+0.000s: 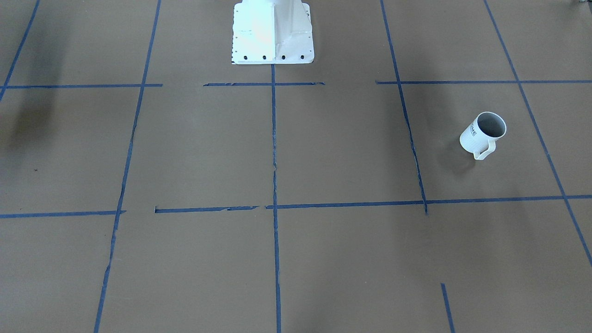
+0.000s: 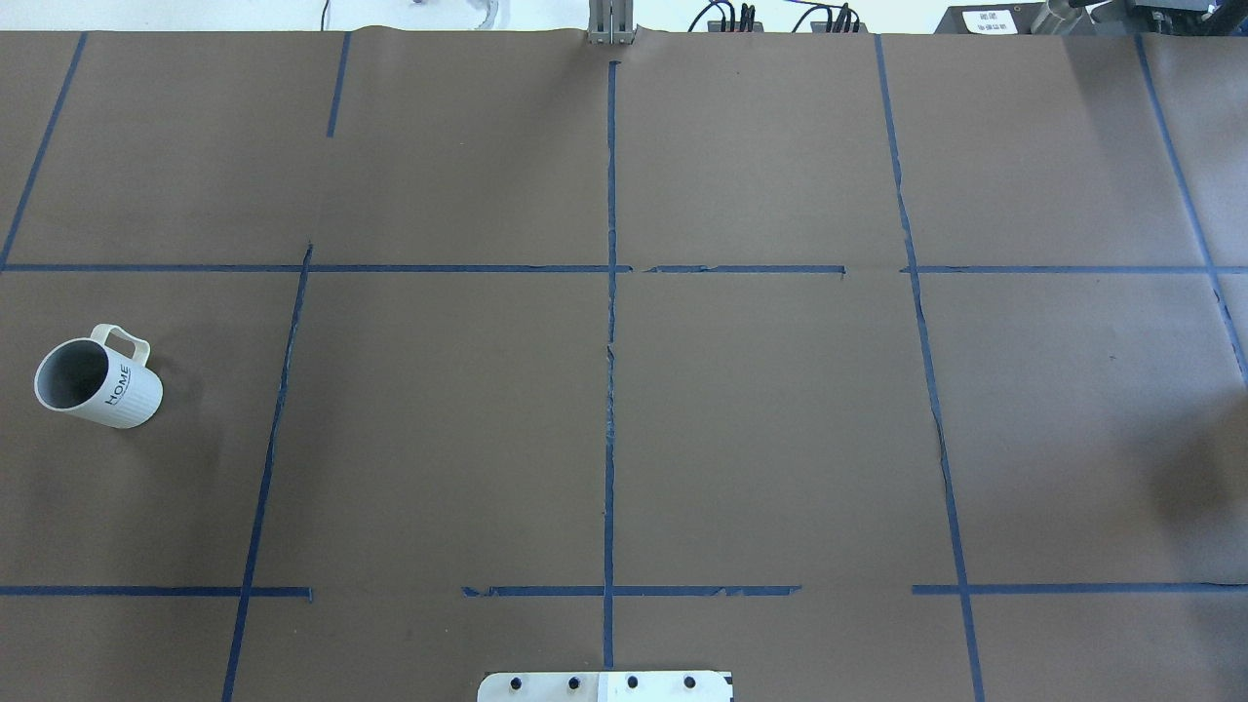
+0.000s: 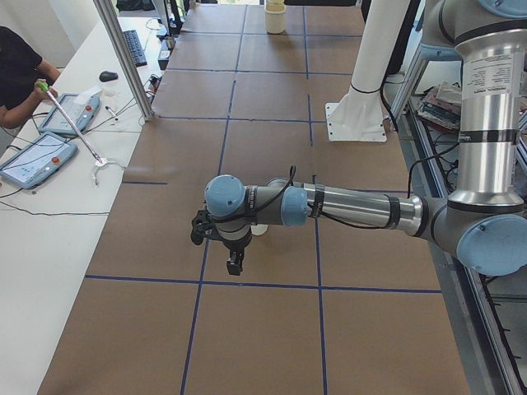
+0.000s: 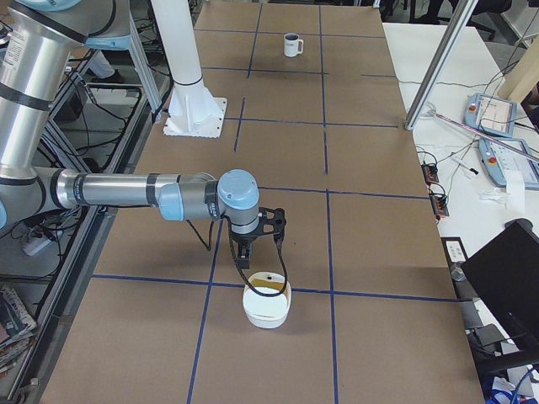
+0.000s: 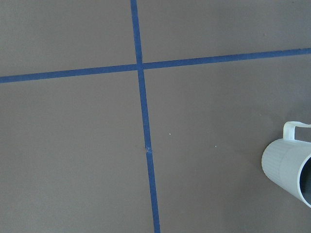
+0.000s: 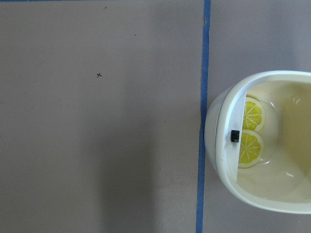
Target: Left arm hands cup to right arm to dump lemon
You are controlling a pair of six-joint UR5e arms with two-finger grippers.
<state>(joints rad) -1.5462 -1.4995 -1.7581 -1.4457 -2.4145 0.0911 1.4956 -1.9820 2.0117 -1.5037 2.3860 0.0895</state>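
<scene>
The white smooth cup (image 2: 97, 378) with "HOME" on its side stands upright on the brown table, handle away from the robot. It also shows in the front view (image 1: 483, 134), far off in the right side view (image 4: 292, 45), and at the lower right edge of the left wrist view (image 5: 289, 167). Its inside looks grey; no lemon shows. My left gripper (image 3: 235, 265) points down above the table close to the cup. My right gripper (image 4: 243, 259) hangs just above a cream bowl. Both grippers show only in the side views, so I cannot tell if they are open or shut.
The cream bowl (image 4: 253, 313) sits at the table's right end, with lemon-slice pictures inside in the right wrist view (image 6: 216, 141). The white robot base (image 1: 273, 32) stands at the table's middle. A side table with tablets (image 3: 41, 156) and a person runs along the far edge.
</scene>
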